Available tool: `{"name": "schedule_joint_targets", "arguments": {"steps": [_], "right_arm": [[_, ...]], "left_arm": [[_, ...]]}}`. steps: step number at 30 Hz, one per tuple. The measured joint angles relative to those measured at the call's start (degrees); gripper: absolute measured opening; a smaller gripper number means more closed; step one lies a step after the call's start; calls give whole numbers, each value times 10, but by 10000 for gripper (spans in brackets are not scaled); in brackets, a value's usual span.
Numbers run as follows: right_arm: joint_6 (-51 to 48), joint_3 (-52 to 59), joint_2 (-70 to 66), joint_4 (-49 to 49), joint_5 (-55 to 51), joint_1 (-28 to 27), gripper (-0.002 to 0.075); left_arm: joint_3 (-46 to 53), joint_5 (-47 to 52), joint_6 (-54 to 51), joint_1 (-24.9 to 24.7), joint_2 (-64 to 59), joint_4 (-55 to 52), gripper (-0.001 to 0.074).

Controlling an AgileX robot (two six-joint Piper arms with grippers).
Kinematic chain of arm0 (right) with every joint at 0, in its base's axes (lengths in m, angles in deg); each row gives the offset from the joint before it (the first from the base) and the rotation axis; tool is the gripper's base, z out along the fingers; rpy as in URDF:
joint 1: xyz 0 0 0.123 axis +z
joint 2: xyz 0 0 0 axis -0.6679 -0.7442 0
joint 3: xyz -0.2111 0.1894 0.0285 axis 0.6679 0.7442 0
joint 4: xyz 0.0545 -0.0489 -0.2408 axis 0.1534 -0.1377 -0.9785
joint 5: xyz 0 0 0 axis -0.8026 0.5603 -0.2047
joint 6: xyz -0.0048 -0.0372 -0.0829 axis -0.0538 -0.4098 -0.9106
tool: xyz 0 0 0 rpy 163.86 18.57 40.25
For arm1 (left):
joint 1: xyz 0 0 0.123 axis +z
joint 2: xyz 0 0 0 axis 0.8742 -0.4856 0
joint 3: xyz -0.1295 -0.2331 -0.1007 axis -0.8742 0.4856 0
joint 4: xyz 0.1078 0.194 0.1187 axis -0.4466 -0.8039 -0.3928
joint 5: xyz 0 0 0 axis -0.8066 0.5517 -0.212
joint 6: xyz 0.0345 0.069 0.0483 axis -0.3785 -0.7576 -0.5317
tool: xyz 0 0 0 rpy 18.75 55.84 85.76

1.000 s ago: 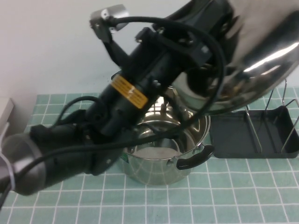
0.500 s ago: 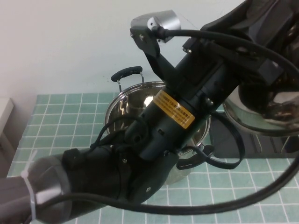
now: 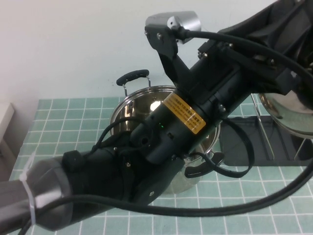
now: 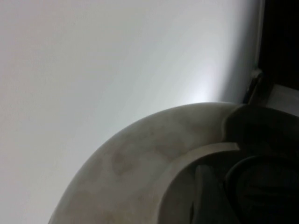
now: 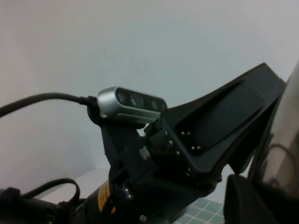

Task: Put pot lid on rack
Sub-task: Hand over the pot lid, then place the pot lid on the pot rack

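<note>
With the left hand (image 3: 298, 63) out over the rack (image 3: 244, 142), grip hidden, and the right hand unseen, lower the pot lid (image 3: 288, 110) edge-first between 2 wire loops

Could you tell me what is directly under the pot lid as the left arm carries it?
The pot lid, carried by the left gripper, hangs above the rack, whose wire loops rise beside it. The arm covers most of the pot, so its contents are hidden. The right gripper is out of view.
</note>
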State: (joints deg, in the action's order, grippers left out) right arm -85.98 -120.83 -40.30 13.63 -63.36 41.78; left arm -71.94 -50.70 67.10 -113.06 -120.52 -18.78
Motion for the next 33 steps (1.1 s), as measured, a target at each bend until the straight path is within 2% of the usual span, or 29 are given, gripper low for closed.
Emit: {"name": "schedule_joint_targets", "arguments": {"steps": [4, 5, 10, 14, 17, 20, 22, 23, 27, 30, 33], "right_arm": [[-15, 0, -2, 0, 5, 0, 112], [-23, 0, -4, 0, 5, 0, 111], [-77, -1, -26, -1, 55, 0, 28], [-106, -18, -72, -1, 77, -1, 21], [-124, -45, -120, -2, 75, -1, 20], [-132, -75, -173, -2, 63, -1, 19], [-137, -98, -217, -2, 48, -1, 19], [-140, -111, -235, -2, 42, -1, 19], [-141, -158, -323, -2, 9, -1, 19], [-137, -187, -386, -2, -7, -1, 19], [-128, -206, -434, -2, -9, -1, 19]], "left_arm": [[-2, 23, 12, 1, 1, 1, 336], [-4, 29, 12, 1, 1, 1, 358], [-4, 85, -15, -3, 2, -41, 557], [-4, 167, -44, -4, 22, -53, 593], [-4, 272, -90, 2, 55, -51, 514], [-3, 401, -117, 20, 104, -51, 327], [-3, 489, -125, 38, 141, -50, 157], [-3, 532, -129, 47, 159, -50, 104], [-3, 671, -145, 75, 214, -52, 21], [0, 758, -154, 82, 240, -57, 6], [18, 789, -155, 82, 261, -58, 3]]}}
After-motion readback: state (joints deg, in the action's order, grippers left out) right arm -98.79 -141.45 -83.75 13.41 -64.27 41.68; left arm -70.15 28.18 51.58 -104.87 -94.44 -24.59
